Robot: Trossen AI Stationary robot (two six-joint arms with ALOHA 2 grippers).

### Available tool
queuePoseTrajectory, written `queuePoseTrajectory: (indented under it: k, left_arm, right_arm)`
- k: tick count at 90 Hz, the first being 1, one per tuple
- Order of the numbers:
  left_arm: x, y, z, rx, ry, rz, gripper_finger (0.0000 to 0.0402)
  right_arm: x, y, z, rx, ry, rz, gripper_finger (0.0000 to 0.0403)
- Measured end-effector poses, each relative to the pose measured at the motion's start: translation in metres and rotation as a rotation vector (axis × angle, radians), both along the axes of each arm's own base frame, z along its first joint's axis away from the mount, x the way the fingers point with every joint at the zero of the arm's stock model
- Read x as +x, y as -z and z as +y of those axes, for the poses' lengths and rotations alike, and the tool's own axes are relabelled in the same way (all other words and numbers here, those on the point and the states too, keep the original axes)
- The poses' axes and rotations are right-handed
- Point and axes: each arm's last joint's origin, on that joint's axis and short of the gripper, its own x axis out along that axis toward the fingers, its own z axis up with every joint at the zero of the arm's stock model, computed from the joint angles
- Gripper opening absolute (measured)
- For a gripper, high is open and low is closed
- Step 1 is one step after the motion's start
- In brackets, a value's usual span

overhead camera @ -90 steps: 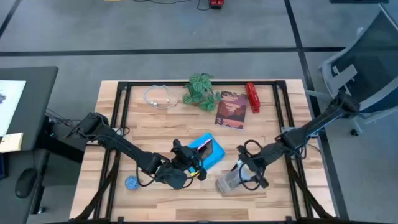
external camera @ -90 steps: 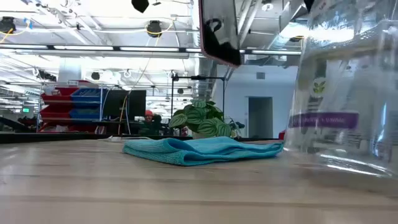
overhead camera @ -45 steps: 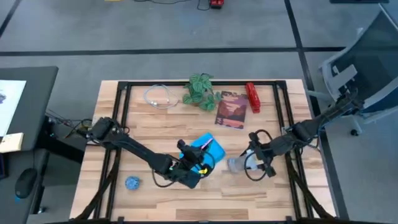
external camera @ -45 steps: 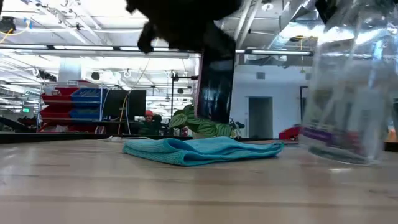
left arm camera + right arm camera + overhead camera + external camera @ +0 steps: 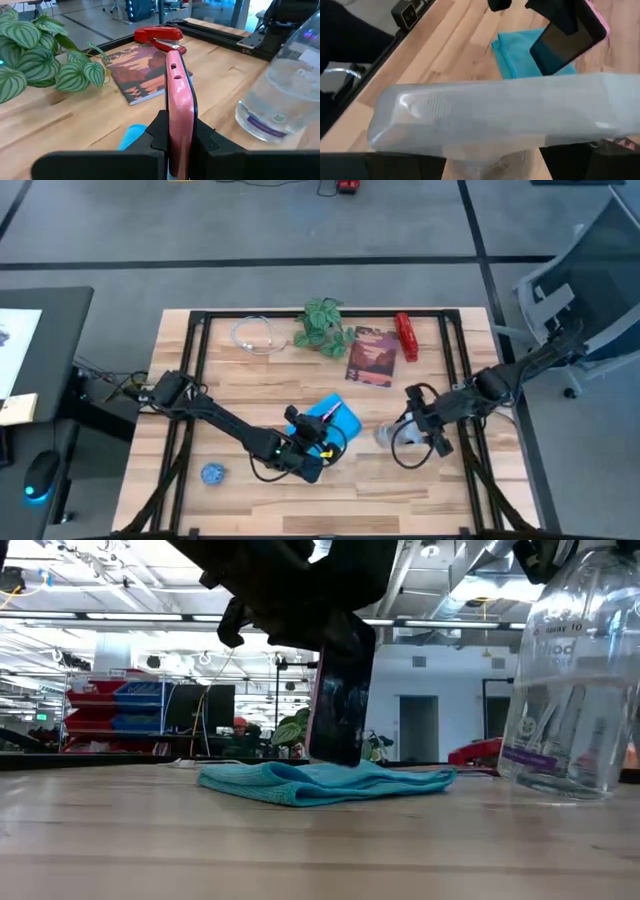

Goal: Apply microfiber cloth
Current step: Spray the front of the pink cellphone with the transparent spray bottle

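High view: microfiber cloth (image 5: 335, 420) lies flat on the wooden surface (image 5: 250, 380), just right of centre. Left gripper (image 5: 312, 450) sits at about 7 o'clock from the cloth, at its near corner, clamped on a phone (image 5: 326, 416) held over the cloth. Right gripper (image 5: 425, 430) is at 3 o'clock from the cloth, near it, grasping a clear spray bottle (image 5: 386, 437). Plant (image 5: 323, 325), book (image 5: 371, 357) and red stapler (image 5: 406, 336) sit at 12 to 1 o'clock from the cloth; a coiled cable (image 5: 254, 335) at 11; a small blue ball (image 5: 212, 473) at 8, well apart.

Low view: cloth (image 5: 325, 781) bunched low on the surface; phone (image 5: 338, 700) hangs nearly upright, slightly tilted, its lower edge at the cloth top — touching or not, cannot tell. Bottle (image 5: 572, 680) stands at the right, apart from the cloth.

Left wrist view: the gripper's fingers (image 5: 156, 134) pinch the pink-edged phone (image 5: 179, 102) edge-on; a bit of cloth (image 5: 131, 137) shows beside it, bottle (image 5: 285, 95) farther off.

Right wrist view: bottle (image 5: 500, 112) fills the frame, held — cloth (image 5: 520, 55) and dark phone screen (image 5: 565, 42) beyond.
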Motion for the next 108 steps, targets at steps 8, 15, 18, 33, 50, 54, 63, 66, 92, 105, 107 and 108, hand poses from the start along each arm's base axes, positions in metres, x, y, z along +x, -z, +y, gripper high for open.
queuePoseTrajectory:
  k: [8,15,18,33,50,54,63,66,92,105,107,108]
  left_arm:
    - [0.000,0.000,0.000,-0.001,0.000,-0.001,0.0011]
    - [0.000,0.000,0.000,-0.001,0.000,-0.002,0.0011]
    - [0.000,0.000,-0.001,-0.001,0.001,-0.002,0.0011]
    - [-0.001,0.000,-0.002,-0.001,0.005,-0.003,0.0011]
    - [-0.001,0.000,-0.003,-0.005,0.007,-0.006,0.0011]
    - [-0.001,0.000,-0.003,-0.005,0.006,-0.006,0.0011]
    - [-0.001,0.000,-0.003,-0.005,0.007,-0.005,0.0011]
    - [-0.001,0.000,-0.003,-0.005,0.007,-0.005,0.0011]
    - [-0.001,0.000,-0.003,-0.006,0.006,-0.007,0.0011]
    - [-0.001,0.000,-0.003,-0.007,0.006,-0.007,0.0011]
    - [-0.001,0.000,-0.003,-0.007,0.006,-0.007,0.0011]
    - [-0.001,0.000,-0.003,-0.007,0.006,-0.007,0.0011]
  right_arm:
    - [0.002,-0.002,-0.003,-0.024,-0.007,-0.016,0.0255]
    - [0.003,-0.003,-0.006,-0.043,-0.011,-0.031,0.0255]
    - [0.004,-0.003,-0.007,-0.044,-0.006,-0.035,0.0255]
    - [0.010,-0.008,-0.013,-0.026,0.038,-0.097,0.0255]
    - [0.014,-0.011,-0.018,-0.007,0.075,-0.126,0.0255]
    - [0.014,-0.012,-0.019,-0.006,0.080,-0.129,0.0255]
    - [0.014,-0.011,-0.021,-0.010,0.091,-0.115,0.0259]
    - [0.014,-0.010,-0.022,-0.013,0.096,-0.108,0.0263]
    - [0.012,-0.005,-0.034,-0.036,0.161,-0.036,0.0339]
    - [0.009,-0.001,-0.041,-0.059,0.184,0.023,0.0373]
    - [0.008,0.000,-0.042,-0.063,0.187,0.037,0.0376]
    - [0.008,0.000,-0.043,-0.064,0.189,0.043,0.0377]
